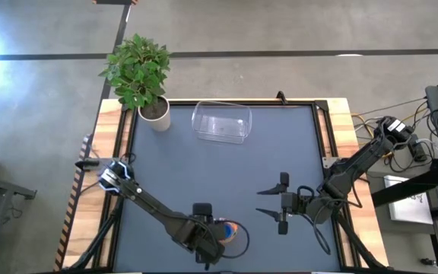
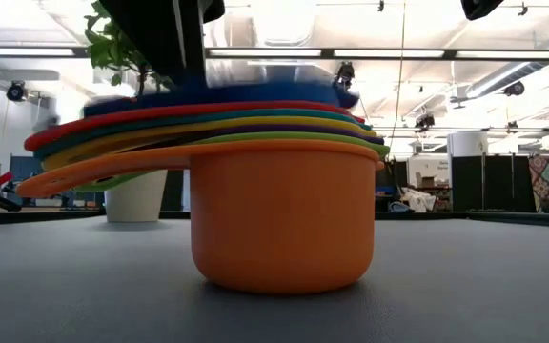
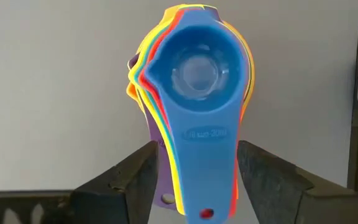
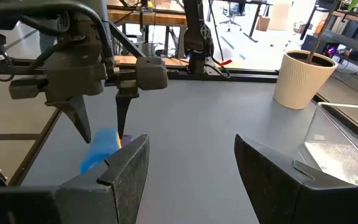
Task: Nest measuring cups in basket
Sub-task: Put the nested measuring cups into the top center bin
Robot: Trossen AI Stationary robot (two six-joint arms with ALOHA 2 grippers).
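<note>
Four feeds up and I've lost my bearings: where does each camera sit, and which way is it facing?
High: overhead, straight down; both arms, clear basket.
Low: table height, level, facing the nested measuring cups.
Left wrist: down on the cups' handles between the open left gripper.
Right wrist: across the table past the open right gripper.
Shared: right wrist and high both show the plant pot.

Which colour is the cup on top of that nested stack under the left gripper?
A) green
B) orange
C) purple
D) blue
D: the left wrist view looks down on the stack of measuring cups and the blue cup sits uppermost, the other colours showing only as rims around it.
</note>
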